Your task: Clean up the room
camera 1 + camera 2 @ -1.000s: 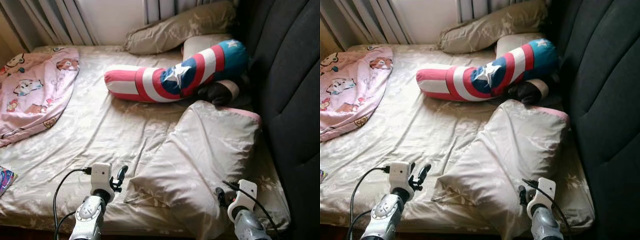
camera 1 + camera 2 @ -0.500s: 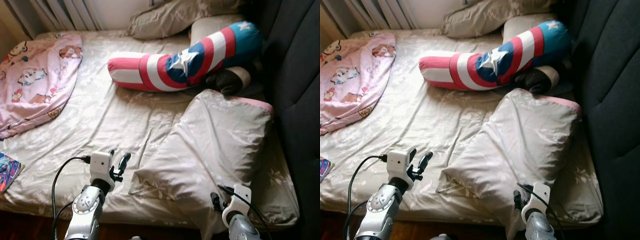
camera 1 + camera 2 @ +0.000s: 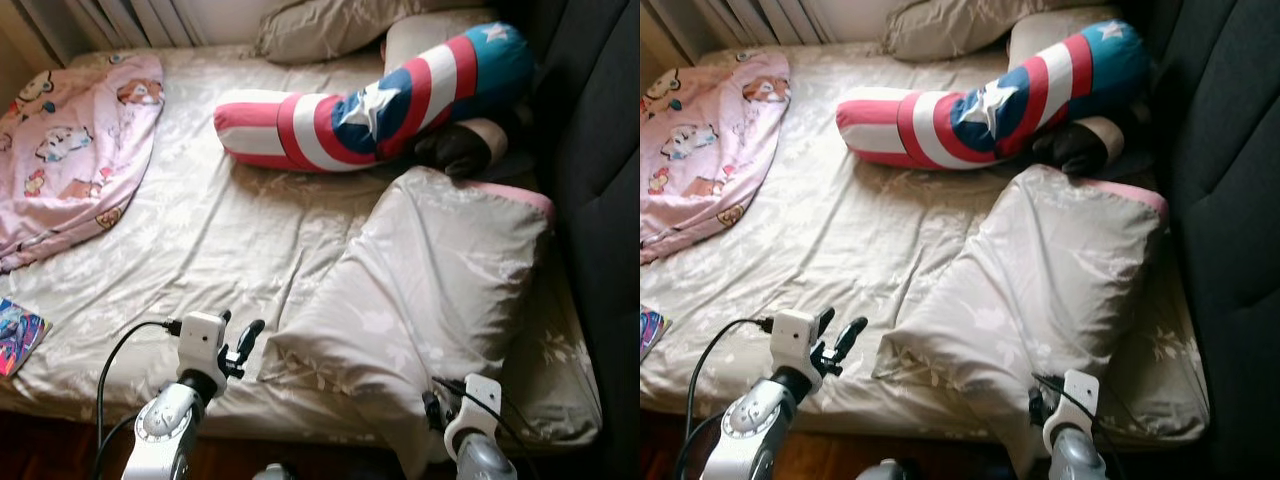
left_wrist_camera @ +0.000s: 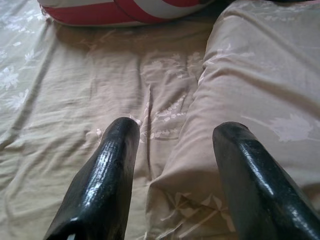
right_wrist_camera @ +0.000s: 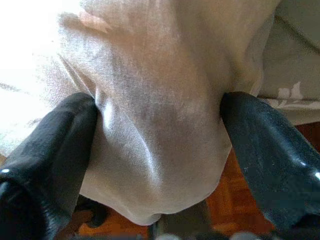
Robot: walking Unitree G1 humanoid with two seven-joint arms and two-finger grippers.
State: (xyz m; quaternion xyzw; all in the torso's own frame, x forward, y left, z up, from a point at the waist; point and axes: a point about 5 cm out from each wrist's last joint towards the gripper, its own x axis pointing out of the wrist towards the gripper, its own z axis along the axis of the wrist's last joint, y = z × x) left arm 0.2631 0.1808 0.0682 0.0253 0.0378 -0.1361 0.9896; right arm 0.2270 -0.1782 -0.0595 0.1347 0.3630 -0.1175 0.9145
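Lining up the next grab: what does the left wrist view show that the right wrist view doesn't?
Left wrist view: the open left gripper over the bedsheet, with the red-and-white striped bolster beyond.

Right wrist view: the right gripper, fingers either side of a hanging pillowcase corner; wooden floor below.

Both: the large beige pillow, its floral-print fabric.

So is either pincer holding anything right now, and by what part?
The right pincer has the beige pillow's overhanging near corner between its fingers, though a firm clamp cannot be confirmed. The left pincer is open, holding nothing.
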